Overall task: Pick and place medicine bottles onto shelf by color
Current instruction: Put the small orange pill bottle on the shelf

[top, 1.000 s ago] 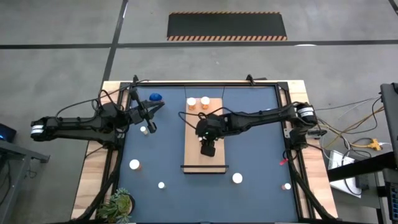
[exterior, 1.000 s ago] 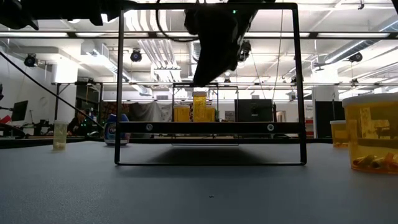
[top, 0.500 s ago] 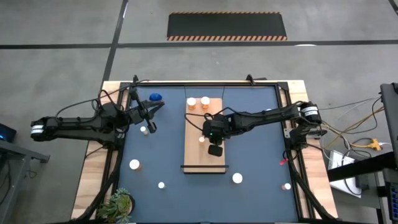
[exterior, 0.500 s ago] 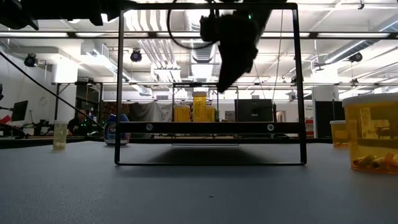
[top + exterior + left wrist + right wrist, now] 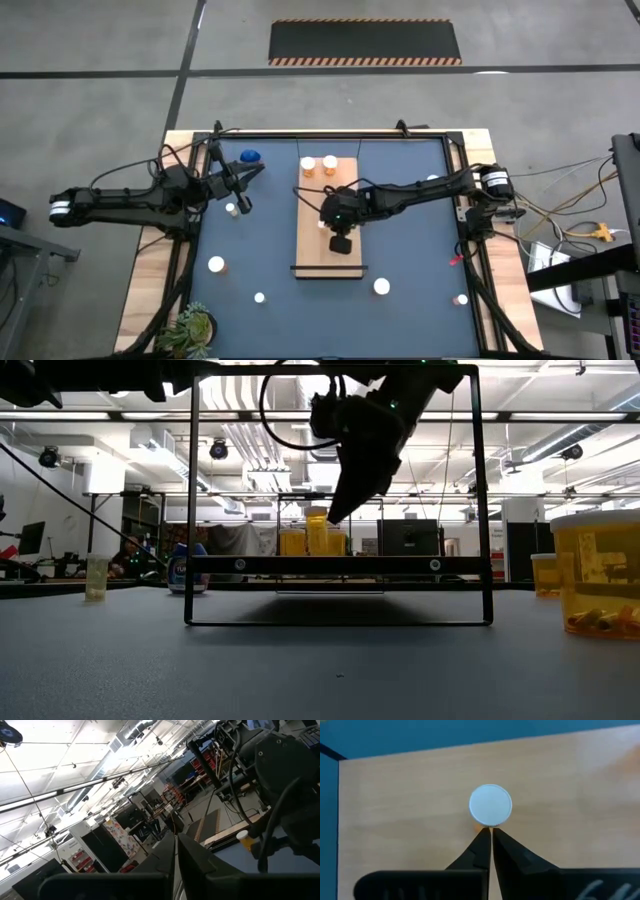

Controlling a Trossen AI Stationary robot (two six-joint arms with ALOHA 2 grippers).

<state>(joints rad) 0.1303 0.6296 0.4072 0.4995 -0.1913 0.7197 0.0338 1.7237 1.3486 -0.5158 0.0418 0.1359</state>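
The shelf (image 5: 345, 258), a light wooden board on a black frame, lies mid-table. A small orange medicine bottle with a white cap (image 5: 490, 805) (image 5: 322, 224) stands upright on it. Two more orange bottles (image 5: 318, 165) stand at the shelf's far end. My right gripper (image 5: 490, 831) (image 5: 330, 518) is shut with nothing between its fingers; it slants down, its tips right beside the small bottle. My left gripper (image 5: 175, 852) (image 5: 244, 207) is shut, holds nothing, and is raised over the table's left part. A blue bottle (image 5: 250, 156) stands at the far left. My right gripper's shut fingertips (image 5: 484, 836) come slanting down to the small bottle's side just under its cap (image 5: 478, 826). I cannot tell whether they touch it. The bottle stands upright on the shelf.
Loose white-capped bottles stand on the blue mat (image 5: 216, 265) (image 5: 259, 297) (image 5: 381, 287) (image 5: 460, 299) (image 5: 232, 209). A green plant (image 5: 190, 328) sits at the near left corner. In the low view a large orange bottle (image 5: 600, 575) stands close at the right.
My right gripper has shut its fingers on nothing and sunk a little over the shelf. The small bottle stands where it was on the shelf.
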